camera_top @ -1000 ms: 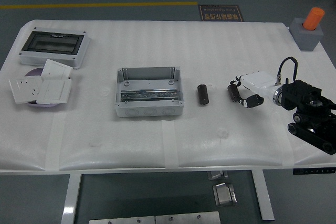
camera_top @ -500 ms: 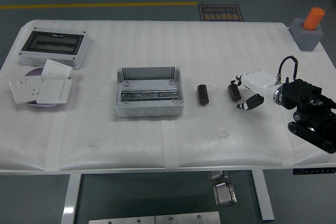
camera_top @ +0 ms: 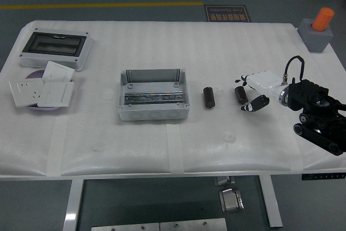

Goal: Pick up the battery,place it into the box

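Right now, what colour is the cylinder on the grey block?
Orange cylinder, clearest in the head view.

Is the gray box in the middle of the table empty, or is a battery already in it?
No battery in it: the gray box shows only its metal rail, and both batteries lie on the table to its right.

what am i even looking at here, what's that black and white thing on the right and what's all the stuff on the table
This is one picture from a camera high on a humanoid robot, looking down over a white table. The black and white thing is the robot's right arm, ending in the right hand with five fingers. It is closing around a small dark battery lying on the table, apparently not yet lifted. A second battery lies apart, to its left. The open grey box in the middle is where a battery should go. At far left sit a covered enclosure and white wall sockets; at far right, an orange button. The left arm is not visible.
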`<state>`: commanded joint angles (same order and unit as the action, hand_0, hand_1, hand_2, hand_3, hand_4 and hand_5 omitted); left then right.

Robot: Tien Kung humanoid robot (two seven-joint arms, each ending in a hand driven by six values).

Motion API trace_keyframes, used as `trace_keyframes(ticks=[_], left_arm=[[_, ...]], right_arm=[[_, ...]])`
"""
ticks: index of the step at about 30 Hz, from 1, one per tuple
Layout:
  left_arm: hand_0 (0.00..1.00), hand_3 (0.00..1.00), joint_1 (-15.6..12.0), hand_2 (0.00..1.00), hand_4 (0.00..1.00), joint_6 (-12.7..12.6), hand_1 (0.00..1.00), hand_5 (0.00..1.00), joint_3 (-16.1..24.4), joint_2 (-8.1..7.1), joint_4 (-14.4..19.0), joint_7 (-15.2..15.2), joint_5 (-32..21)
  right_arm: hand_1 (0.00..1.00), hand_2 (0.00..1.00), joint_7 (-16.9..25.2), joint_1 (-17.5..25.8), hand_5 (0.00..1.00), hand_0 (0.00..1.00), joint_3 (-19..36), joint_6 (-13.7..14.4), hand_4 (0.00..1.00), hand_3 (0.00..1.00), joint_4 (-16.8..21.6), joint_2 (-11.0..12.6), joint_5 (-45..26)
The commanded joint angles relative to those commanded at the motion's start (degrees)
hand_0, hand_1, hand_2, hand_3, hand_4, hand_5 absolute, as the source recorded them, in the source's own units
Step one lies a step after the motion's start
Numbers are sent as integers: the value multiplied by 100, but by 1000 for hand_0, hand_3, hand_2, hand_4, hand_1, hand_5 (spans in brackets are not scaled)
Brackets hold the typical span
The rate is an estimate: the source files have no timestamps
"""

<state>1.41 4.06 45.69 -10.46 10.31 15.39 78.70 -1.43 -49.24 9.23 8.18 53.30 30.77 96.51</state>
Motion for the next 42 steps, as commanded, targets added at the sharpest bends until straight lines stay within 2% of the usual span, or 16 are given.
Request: trace_keyframes(ticks=[14, 15, 20, 21, 26, 27, 32, 33, 42], left_arm=[[625, 576, 11, 454, 434, -3, 642, 354, -35, -2, 0, -29, -65], [625, 577, 11, 453, 433, -3, 643, 358, -38, -2, 0, -31, -69], [625, 577, 15, 453, 433, -3, 643, 358, -61, -1, 0, -40, -108], [626, 577, 16, 453, 433, -3, 642, 359, -72, 0, 0, -44, -120], [626, 577, 26, 453, 433, -5, 642, 359, -92, -6, 0, -60, -143], [627, 577, 27, 453, 434, -4, 642, 361, -94, -7, 0, -63, -142], [627, 577, 25, 453, 434, -1, 642, 361, -140, -2, 0, -77, -194], [626, 577, 25, 453, 437, 1, 642, 365, -167, 0, 0, -84, -219], [627, 578, 16, 452, 441, -4, 641, 369, -178, 17, 0, -107, -243]], right_arm=[[666, 786, 3, -81, 358, 695, -116, 130, 899, 859, -179, -90, -139], [654, 739, 1, -79, 338, 693, -119, 142, 802, 790, -183, -91, -141], [654, 739, -1, -64, 338, 693, -124, 179, 802, 790, -195, -86, -149], [638, 682, 0, -62, 264, 685, -123, 186, 623, 701, -197, -83, -152], [638, 682, 15, -40, 264, 685, -134, 226, 623, 701, -222, -83, -174], [622, 666, 21, -34, 227, 674, -139, 235, 519, 686, -229, -85, -182], [622, 666, 36, 5, 227, 674, -151, 266, 519, 686, -255, -103, -221], [615, 665, 38, 15, 200, 671, -153, 273, 467, 688, -257, -109, -228], [610, 664, 44, 66, 192, 671, -66, 360, 460, 688, -178, -91, -226]])
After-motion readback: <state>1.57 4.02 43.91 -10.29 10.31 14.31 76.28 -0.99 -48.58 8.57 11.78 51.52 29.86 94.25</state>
